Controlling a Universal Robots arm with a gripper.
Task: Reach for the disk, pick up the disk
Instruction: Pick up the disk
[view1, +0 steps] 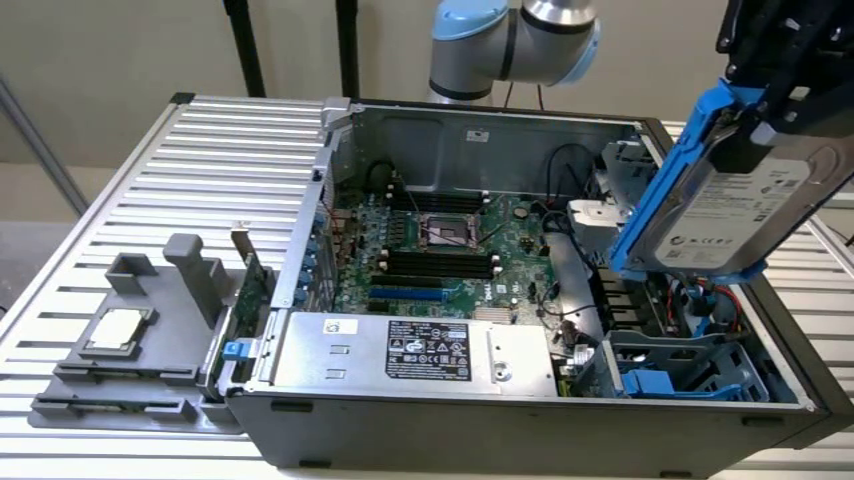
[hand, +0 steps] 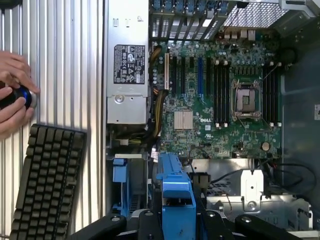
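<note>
The tool (view1: 781, 100) grips the disk (view1: 727, 200) by its upper end, lifted clear above the open computer case (view1: 534, 420); its long axis hangs near vertical, label facing outward, directly below the tool

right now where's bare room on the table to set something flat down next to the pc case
Bare slatted table lies left of the open case, behind the grey holder with its CPU chip, toward the far edge. Inside the case it is crowded. The wrist view shows a keyboard and a person's hands on the slats.
</note>
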